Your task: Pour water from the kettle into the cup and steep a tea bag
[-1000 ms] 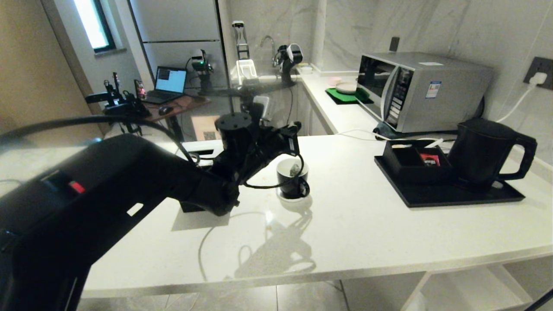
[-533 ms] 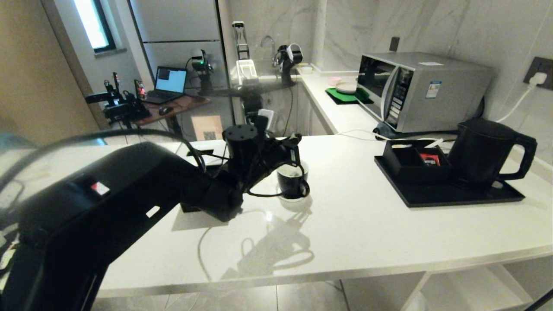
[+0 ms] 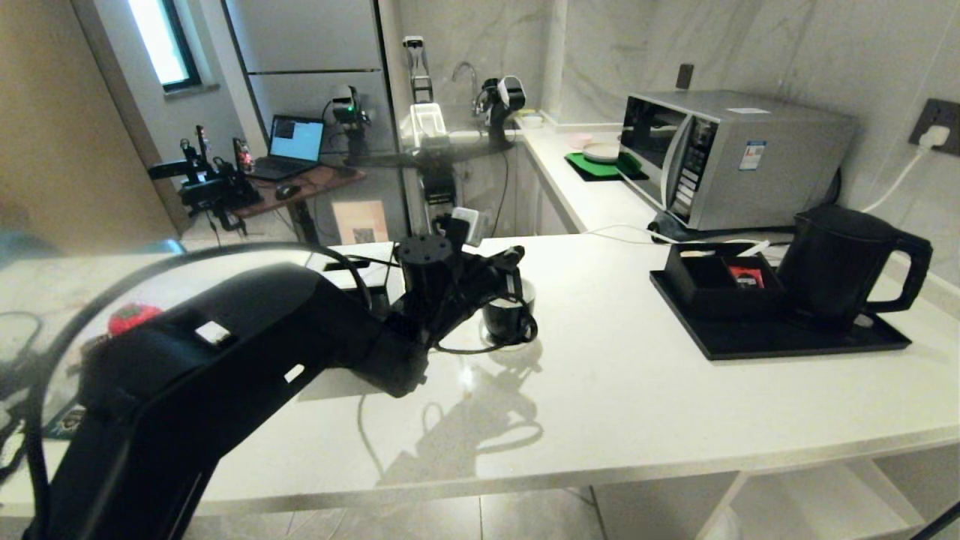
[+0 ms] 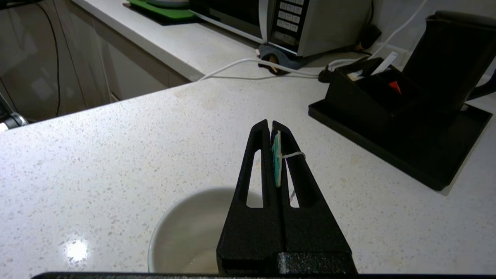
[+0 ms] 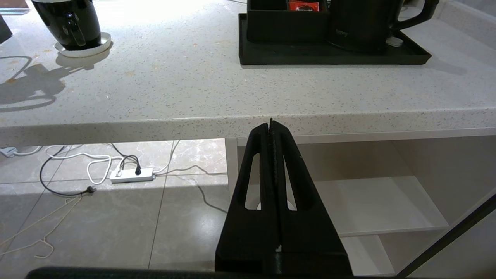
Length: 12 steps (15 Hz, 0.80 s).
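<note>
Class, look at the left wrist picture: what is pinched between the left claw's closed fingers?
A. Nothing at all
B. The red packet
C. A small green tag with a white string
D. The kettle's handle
C: the left claw is shut on a small green tag with white string, hovering over the cup.

White speckled counter: saucer under cup, black tray.

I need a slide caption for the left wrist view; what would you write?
Left gripper shut on the tea bag's tag and string above the white-lined cup, kettle on its black tray beyond.
</note>
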### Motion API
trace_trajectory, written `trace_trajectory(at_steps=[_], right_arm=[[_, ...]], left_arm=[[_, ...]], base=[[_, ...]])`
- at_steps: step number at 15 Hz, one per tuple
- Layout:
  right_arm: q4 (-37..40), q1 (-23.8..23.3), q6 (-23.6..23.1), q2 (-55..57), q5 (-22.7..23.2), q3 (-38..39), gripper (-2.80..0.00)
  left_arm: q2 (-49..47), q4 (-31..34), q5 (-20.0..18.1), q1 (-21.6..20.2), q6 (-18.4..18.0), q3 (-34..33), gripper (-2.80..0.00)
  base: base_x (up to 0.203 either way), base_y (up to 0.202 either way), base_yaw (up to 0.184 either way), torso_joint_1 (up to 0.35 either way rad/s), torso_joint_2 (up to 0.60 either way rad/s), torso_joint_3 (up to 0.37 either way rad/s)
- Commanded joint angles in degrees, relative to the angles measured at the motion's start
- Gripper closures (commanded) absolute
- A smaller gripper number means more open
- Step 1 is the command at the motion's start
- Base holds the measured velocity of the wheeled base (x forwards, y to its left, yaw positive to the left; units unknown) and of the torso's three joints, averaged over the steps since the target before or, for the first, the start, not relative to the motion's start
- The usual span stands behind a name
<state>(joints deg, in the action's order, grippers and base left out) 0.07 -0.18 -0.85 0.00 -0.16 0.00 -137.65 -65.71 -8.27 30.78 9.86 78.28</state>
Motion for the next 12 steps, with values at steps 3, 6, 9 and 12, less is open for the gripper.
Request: trace_trajectory(at_steps=[3, 6, 9, 12], right_arm=[[0.0, 0.0, 0.0, 0.1, 0.0, 0.0, 0.0], [0.0, 0.0, 0.0, 0.1, 0.0, 0.0, 0.0], [0.0, 0.0, 0.0, 0.1, 0.0, 0.0, 0.0], [-0.1, 0.0, 0.0, 0.1, 0.0, 0.0, 0.0]], left_arm=[[-1.3, -0.4, 0.1, -0.1, 0.1, -0.1, 0.0], [-1.9, -0.5, 0.2, 0.0, 0.1, -0.1, 0.0], [-1.7, -0.5, 0.3, 0.0, 0.1, -0.1, 0.0], [-0.3, -0.3, 0.3, -0.1, 0.1, 0.1, 0.0]], base=[[0.0, 0.0, 0.0, 0.0, 0.0, 0.0], [0.0, 0.0, 0.0, 0.0, 0.0, 0.0], [0.0, 0.0, 0.0, 0.0, 0.0, 0.0], [0.0, 0.0, 0.0, 0.0, 0.0, 0.0]])
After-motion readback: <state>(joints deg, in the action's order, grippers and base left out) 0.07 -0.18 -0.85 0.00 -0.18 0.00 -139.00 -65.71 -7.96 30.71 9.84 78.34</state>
